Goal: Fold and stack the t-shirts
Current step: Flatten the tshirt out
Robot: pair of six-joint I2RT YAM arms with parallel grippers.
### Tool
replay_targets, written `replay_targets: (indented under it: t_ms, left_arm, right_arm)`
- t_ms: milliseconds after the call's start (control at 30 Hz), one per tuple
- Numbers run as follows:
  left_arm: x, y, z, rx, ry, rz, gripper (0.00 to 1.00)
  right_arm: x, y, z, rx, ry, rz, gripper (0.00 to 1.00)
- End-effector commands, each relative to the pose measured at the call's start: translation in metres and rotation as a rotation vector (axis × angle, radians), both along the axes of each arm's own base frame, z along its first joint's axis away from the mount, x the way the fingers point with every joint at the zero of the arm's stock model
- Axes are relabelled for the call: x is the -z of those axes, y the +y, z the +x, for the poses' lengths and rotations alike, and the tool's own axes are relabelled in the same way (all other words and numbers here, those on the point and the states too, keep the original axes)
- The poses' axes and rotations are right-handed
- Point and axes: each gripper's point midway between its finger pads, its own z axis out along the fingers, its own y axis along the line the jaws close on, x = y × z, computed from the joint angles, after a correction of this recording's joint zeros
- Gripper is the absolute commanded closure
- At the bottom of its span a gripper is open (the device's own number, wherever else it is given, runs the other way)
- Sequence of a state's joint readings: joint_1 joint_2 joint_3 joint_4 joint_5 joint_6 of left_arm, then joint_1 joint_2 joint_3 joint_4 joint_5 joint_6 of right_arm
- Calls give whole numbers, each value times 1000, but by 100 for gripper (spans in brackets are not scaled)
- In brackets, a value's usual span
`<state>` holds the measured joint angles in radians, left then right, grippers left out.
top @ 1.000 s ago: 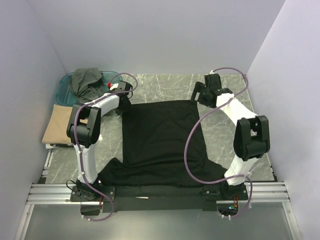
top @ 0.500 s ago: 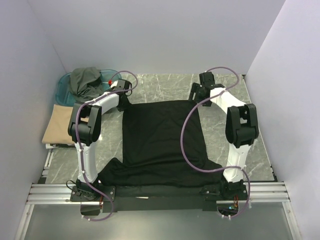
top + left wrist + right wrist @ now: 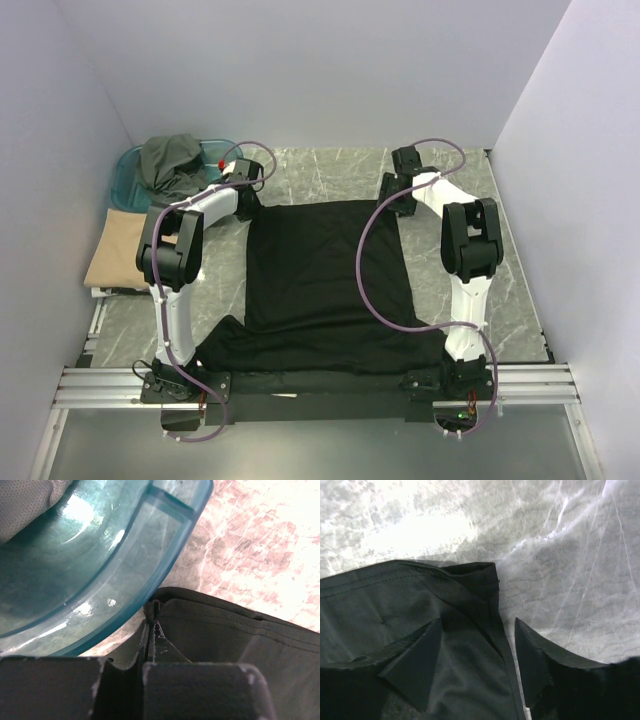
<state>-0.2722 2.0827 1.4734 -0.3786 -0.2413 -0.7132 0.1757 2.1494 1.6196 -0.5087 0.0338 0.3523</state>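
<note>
The marble table [image 3: 390,240] is covered at its middle by the black t-shirt [image 3: 325,280], which is spread flat, its sleeves lying toward the arm bases. The tan-beige t-shirt [image 3: 115,250] is laid folded at the table's left edge. Beyond it, the teal tub [image 3: 122,175] is set in the far left corner, and the dark grey-olive t-shirt [image 3: 170,160] is heaped in it. The black shirt's far left corner is pinched in the clenched left gripper [image 3: 150,625], just beside the tub. The far right corner's hem is straddled by the right gripper [image 3: 477,622], whose jaws are held apart.
</note>
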Motion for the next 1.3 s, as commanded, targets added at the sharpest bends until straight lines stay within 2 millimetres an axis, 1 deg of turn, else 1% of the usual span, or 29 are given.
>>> replay_targets:
  t_ms: [0, 33, 100, 233, 367, 433, 467, 533, 567, 633, 667, 800, 833, 867, 933, 967, 1000, 1033, 1100, 1167, 1200, 1233, 1267]
  left_arm:
    - [9, 1, -9, 25, 28, 12, 99]
    - [8, 1, -8, 27, 22, 12, 99]
    - [3, 2, -8, 29, 5, 16, 99]
    - [-7, 4, -5, 28, -33, 25, 99]
    - [-9, 5, -2, 30, -37, 35, 99]
    - [-10, 5, -1, 28, -41, 34, 99]
    - [-12, 5, 0, 26, -46, 33, 99]
    - [-14, 6, 1, 21, -53, 34, 99]
    - [-15, 6, 2, 23, -56, 35, 99]
    - [-17, 6, 3, 22, -58, 36, 99]
    - [-18, 6, 3, 20, -60, 38, 99]
    - [-21, 6, 3, 20, -67, 33, 99]
    - [-20, 5, 2, 21, -67, 31, 99]
    - [-21, 5, 3, 22, -69, 29, 99]
    - [-20, 5, 1, 24, -63, 28, 99]
    - [-19, 5, 2, 20, -61, 30, 99]
    - [-18, 6, 2, 18, -58, 33, 99]
    - [-18, 6, 1, 17, -55, 36, 99]
    - [-20, 7, 2, 14, -58, 39, 99]
    - [-21, 7, 3, 16, -64, 42, 99]
    - [-22, 7, 4, 18, -67, 42, 99]
    - [-26, 6, 7, 18, -77, 41, 99]
    - [-29, 7, 9, 20, -85, 45, 99]
  right_arm:
    - [-9, -1, 13, -2, -20, 2, 35]
    - [-6, 0, 13, -5, -13, 3, 36]
    - [-7, 0, 16, -4, -18, 4, 40]
    - [-6, 0, 14, 0, -10, 5, 51]
    - [-7, 1, 16, -4, -11, 4, 51]
    - [-5, 0, 16, 1, 3, -5, 52]
    - [-8, 0, 19, 1, -3, -4, 52]
    - [-4, -1, 19, 3, 11, -10, 52]
    - [-7, 0, 21, 4, 6, -13, 52]
    - [-4, -1, 20, 9, 23, -18, 52]
    - [-6, 0, 22, 7, 17, -21, 52]
    - [-5, 0, 22, 10, 33, -26, 52]
    - [-3, 0, 22, 13, 40, -28, 52]
    - [-6, 0, 25, 15, 34, -25, 52]
    - [-2, 0, 23, 12, 58, -31, 52]
    - [-5, 1, 26, 10, 52, -32, 51]
    - [-4, -1, 26, 14, 60, -39, 52]
    - [-1, -1, 25, 15, 72, -43, 52]
    - [-4, -1, 27, 8, 70, -46, 53]
    - [-3, -1, 27, 5, 76, -47, 66]
    - [-3, -1, 28, 3, 69, -45, 75]
    - [-4, 0, 30, 0, 62, -44, 93]
    - [-4, 1, 30, -7, 60, -38, 100]
